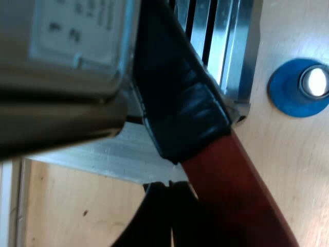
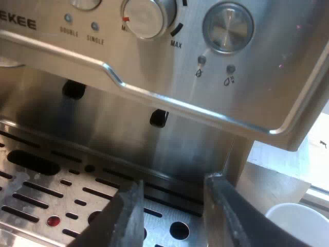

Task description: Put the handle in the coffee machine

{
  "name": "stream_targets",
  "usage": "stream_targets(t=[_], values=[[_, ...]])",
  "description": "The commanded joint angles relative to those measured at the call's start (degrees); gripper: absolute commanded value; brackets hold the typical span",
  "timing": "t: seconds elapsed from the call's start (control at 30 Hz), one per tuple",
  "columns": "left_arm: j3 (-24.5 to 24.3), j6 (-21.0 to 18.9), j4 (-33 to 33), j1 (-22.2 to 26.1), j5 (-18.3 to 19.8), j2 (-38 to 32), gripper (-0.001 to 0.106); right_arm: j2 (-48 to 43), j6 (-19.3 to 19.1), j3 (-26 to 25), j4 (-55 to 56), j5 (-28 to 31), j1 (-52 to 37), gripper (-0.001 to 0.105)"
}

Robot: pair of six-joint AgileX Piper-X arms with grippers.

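Note:
The holder's dark handle [image 1: 180, 103] runs close under the espresso machine's metal body [image 1: 61, 77], and its red end [image 1: 231, 195] points away from the machine. My left gripper [image 1: 170, 216] is shut with nothing between its fingers, which rest beside the red end. The holder's metal basket is hidden. My right gripper [image 2: 172, 216] stands open over the slotted drip tray [image 2: 41, 190], facing the machine's front panel [image 2: 154, 103], and holds nothing.
A blue tamper [image 1: 298, 87] with a shiny top stands on the wooden table beside the drip tray's grate [image 1: 221, 41]. A white mug [image 2: 295, 224] sits by the machine's side, near my right gripper. A dial [image 2: 146, 18] and a round button [image 2: 227, 28] are on the panel.

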Motion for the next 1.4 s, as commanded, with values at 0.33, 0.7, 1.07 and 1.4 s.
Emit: stream_targets(t=[0.33,0.7,1.07,1.4], values=[[2.8,0.9,21.6,-11.3,41.8,-2.0,0.000,-0.6,-0.5,0.0,-0.2,0.2,-0.2,0.031],[5.8,0.6,21.0,-12.5,42.3,-2.0,0.000,-0.6,-0.5,0.0,-0.2,0.2,-0.2,0.031],[5.8,-4.5,17.2,-6.9,43.6,-2.0,0.000,-0.6,-0.5,0.0,-0.2,0.2,-0.2,0.031],[5.8,-9.4,21.6,-8.8,50.7,-2.0,0.000,-0.6,-0.5,0.0,-0.2,0.2,-0.2,0.031]])
